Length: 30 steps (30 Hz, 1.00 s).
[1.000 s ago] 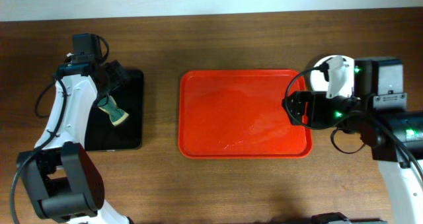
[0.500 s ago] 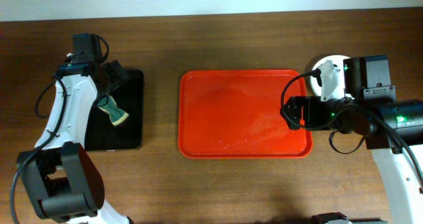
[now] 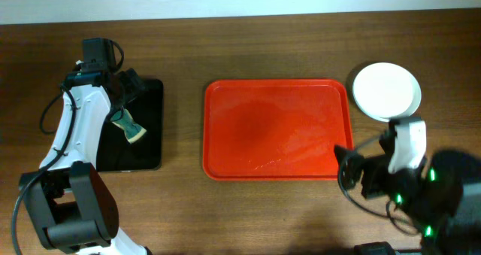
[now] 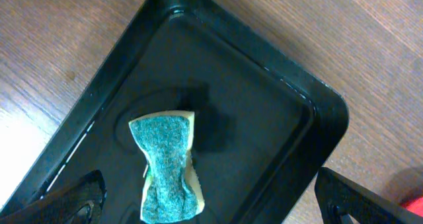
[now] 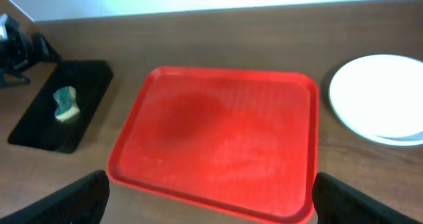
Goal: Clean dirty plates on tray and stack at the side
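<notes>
Right jaws [image 5: 210,181], lower edge of right wrist view: spread wide, nothing between them. Just beyond, tray [image 5: 218,138] mid-frame, bare, no plates on it. Plates [image 5: 373,95] stacked on bench [image 5: 218,39] at right of frame, just beside the tray's far corner; white on top, bluish rim beneath. Far left: left jaws [image 4: 210,184] wide open, empty, above sponge [image 4: 168,161] lying in black tray [image 4: 264,118].

Judgement: task looks near complete. Risk: right arm swinging close past the stack could clip it and slide the plates. Cleanliness of the lower plates cannot be checked.

One red tray [image 3: 278,127], one black tray [image 3: 146,153], one sponge [image 3: 130,127], and one pile of plates [image 3: 385,91], at least two.
</notes>
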Available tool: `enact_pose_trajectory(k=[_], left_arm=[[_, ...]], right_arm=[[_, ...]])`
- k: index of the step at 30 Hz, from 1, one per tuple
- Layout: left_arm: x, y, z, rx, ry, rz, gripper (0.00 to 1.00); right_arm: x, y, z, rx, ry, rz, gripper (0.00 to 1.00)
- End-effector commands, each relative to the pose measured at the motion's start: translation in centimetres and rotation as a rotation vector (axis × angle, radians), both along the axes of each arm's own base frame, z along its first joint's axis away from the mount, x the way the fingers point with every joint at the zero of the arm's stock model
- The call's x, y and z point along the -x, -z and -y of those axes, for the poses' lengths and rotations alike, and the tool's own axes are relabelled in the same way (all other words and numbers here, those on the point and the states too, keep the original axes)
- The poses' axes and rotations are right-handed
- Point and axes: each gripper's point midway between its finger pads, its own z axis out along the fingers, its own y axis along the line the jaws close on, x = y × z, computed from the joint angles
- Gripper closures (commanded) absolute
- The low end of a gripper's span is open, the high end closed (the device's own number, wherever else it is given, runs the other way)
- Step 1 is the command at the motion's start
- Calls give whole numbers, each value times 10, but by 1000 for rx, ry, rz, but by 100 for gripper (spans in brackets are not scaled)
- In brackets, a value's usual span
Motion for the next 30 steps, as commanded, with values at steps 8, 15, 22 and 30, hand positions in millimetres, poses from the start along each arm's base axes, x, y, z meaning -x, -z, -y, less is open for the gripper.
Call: enact_pose_trajectory(k=[8,15,22,30], left_arm=[[-1,-3,-1,2,-5,8,1],[-1,-3,-1,2,-5,9,1],[-1,-3,-1,2,-5,9,1],[-1,-3,-1,2,-5,9,1]], right_arm=[[-1,44,8,-4,38,289,1],[-13,64,25,0,120,457,1],[-24,78,36,8,182,594,2],[-29,82,55,31,294,637,1]])
